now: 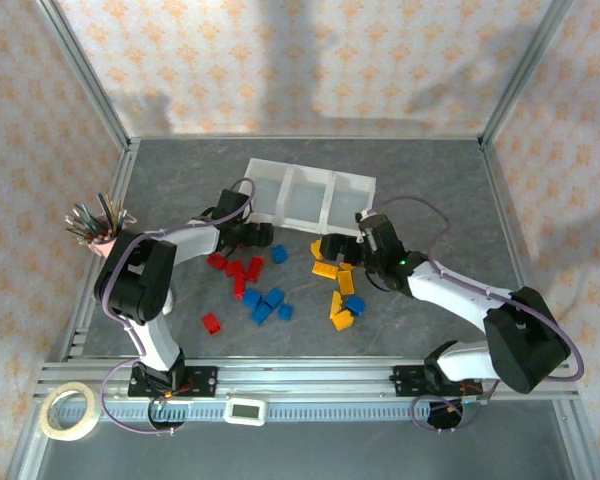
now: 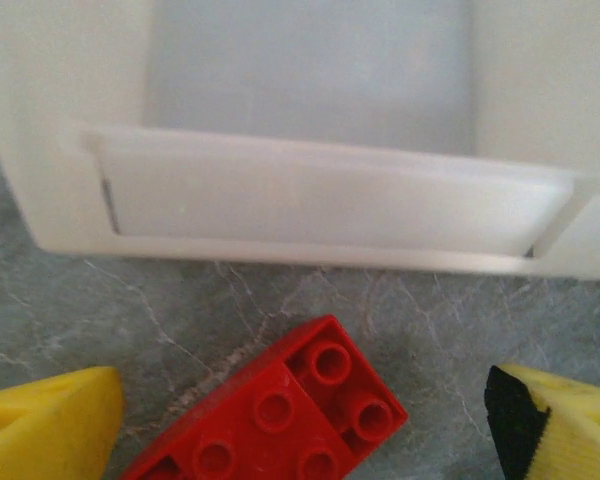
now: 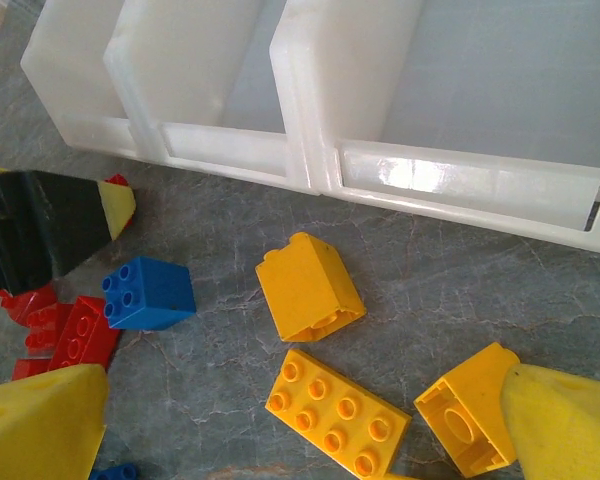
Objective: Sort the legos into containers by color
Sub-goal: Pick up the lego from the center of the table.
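Three white bins (image 1: 310,195) stand joined in a row on the gray counter (image 1: 430,190), just above the middle of the top view. Below them the bricks lie loose on the counter. The red bricks (image 1: 236,268) are left of the middle. The blue bricks (image 1: 265,305) are in the middle, lower down. The yellow bricks (image 1: 340,300) are to the right. A pink cup (image 1: 102,236) of pens stands at the left edge.

The left hand (image 1: 257,236) is just below the left bin. In its own camera its two yellow fingers (image 2: 45,425) sit in the bottom corners, wide apart. This hand is released and grips nothing. A flat red brick (image 2: 280,410) lies on the counter between the fingers, bumps up, at the bottom middle. A bin's front wall (image 2: 330,210) runs across the upper half.

The right hand (image 1: 332,248) is just below the bins, toward their right end. In its own camera its fingers (image 3: 40,425) are far apart in the bottom corners, so it is released too. A flat yellow brick (image 3: 338,425) lies between them at the bottom middle. A small yellow brick (image 3: 465,405) lies tipped over just beside the finger at lower right, and I cannot tell if they touch. Another yellow brick (image 3: 308,285) lies on its side in the middle. A blue brick (image 3: 148,292) sits to its left.
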Controlling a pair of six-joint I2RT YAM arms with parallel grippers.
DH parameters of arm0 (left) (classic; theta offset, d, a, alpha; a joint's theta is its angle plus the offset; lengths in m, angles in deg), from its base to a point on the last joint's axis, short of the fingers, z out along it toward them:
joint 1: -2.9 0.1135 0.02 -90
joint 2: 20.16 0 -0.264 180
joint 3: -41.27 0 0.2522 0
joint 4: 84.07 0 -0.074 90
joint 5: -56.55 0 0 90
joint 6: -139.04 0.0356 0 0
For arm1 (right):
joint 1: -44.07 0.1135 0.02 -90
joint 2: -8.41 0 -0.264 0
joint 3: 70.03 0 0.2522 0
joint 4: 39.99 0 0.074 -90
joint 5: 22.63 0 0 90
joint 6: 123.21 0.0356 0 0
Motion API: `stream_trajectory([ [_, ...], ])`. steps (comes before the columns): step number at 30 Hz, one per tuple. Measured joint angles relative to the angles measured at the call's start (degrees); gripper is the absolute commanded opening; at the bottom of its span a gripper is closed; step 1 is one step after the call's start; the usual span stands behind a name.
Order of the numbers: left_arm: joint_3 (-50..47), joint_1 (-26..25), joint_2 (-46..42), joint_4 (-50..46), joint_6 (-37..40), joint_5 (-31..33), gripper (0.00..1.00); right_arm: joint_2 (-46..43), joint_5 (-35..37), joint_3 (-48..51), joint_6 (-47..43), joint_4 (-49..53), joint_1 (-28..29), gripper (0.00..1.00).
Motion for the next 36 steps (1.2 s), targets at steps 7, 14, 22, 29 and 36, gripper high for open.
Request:
stream_trajectory([
  [7,-0.39,-2.67,-0.24,-0.98,-0.15,0.02,0.81,0.63,-0.02,-1.22,0.0,-0.02,0.0,1.0],
  [14,-1.33,-3.74,-1.53,-2.54,-0.79,3.06,0.7,2.16,-0.02,-1.38,0.0,0.0,0.02,1.0],
  [22,-0.94,-3.74,-1.25,-2.64,-0.63,6.43,0.61,2.16,0.0,-1.53,-0.02,0.0,0.02,1.0],
  [29,0.79,-3.74,0.11,-3.02,-0.15,8.07,0.5,2.16,0.0,-1.79,-0.02,0.0,0.02,1.0],
  [36,0.81,-3.74,0.31,-3.04,0.28,8.07,0.31,2.16,0.02,-1.79,-0.02,0.0,0.02,1.0],
])
